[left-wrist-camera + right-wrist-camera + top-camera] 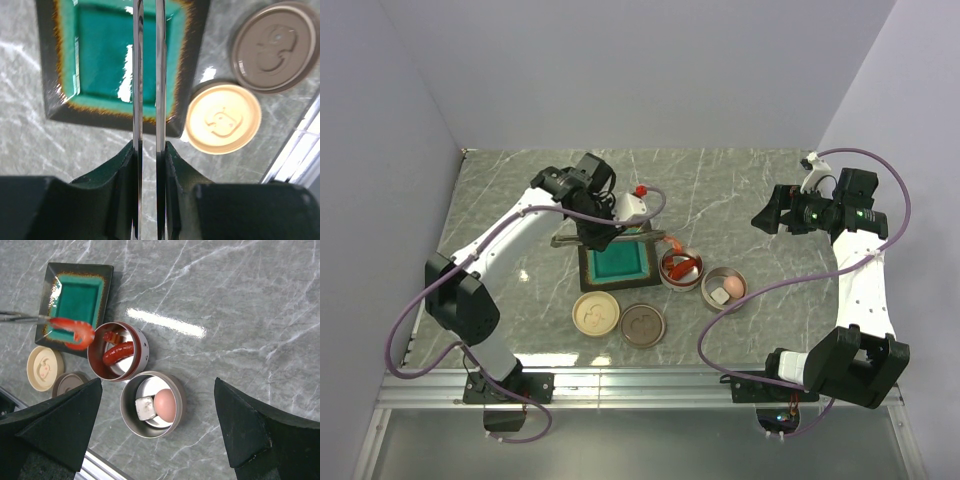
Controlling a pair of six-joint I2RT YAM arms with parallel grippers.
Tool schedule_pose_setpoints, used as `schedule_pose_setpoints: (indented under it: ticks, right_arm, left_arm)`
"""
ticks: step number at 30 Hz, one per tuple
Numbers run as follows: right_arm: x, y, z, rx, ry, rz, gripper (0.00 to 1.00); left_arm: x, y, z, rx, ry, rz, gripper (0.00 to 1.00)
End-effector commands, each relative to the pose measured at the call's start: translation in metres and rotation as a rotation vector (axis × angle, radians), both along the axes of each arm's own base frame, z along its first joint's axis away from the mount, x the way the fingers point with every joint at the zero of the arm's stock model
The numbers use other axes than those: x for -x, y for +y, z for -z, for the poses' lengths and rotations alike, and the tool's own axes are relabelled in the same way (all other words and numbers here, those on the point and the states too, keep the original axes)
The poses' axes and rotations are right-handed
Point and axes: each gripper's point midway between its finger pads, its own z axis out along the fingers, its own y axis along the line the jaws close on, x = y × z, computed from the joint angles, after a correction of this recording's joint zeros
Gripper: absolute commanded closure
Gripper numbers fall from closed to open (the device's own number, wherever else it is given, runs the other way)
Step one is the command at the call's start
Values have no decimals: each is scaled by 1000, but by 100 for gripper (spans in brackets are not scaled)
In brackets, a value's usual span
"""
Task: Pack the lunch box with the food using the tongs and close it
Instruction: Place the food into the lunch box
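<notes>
Black fingers point(120, 172) of the left gripper point(149, 160) sit right up close in the left wrist view. They are pulled in narrow and squeeze the two thin silver arms of the tongs point(138, 75) between them. The tongs' arms run close side by side and reach out over the tray.

Next is the grey stone table point(740, 180), the biggest thing, and everything rests on it. The right gripper point(767, 215) hangs over the right side of the table, well apart from the food. Its fingers point(60, 425) are spread wide and nothing is between them.

The square teal tray point(47, 75) with a dark rim lies in the middle of the table. Just beside it, on the right, stands the red tin point(144, 352), a round tin that is red inside. The grey tin point(179, 395) stands just beside that one, a bit nearer to the arms.

Two round lids lie flat on the near side of the tray, next to each other. One is the cream lid point(223, 118) and one is the brown lid point(274, 47).

At the tips of the tongs is the red-orange shrimp point(75, 332), pinched there, by the tray's corner and just beside the rim of the red tin. The sausage point(119, 352) lies inside the red tin, with a small red piece point(111, 336) next to it. The pink egg point(165, 405) and the white cube point(145, 407) sit side by side, touching, inside the grey tin.
</notes>
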Motion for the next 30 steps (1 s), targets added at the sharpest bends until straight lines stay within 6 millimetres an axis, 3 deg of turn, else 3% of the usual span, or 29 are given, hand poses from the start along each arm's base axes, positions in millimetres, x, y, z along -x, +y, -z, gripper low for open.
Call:
schedule_pose_setpoints:
  ticks: [1,12,19,22,30]
  right_arm:
    - [-7,-2,-22,7,-67,-5,0]
    - [-7,-2,-24,9,-72,-6,0]
    - [-4,-1,-30,14,-79,-8,0]
    - [-2,1,-36,9,-87,-9,0]
    - [0,1,-37,13,-87,-16,0]
  left_arm:
    - [11,-17,-19,62,-13,26,96]
    - [2,-51,13,51,5,34,96]
    - [0,-50,39,-2,33,31,95]
    - [1,-48,43,-13,37,33,90]
    - [6,-44,42,-34,42,42,58]
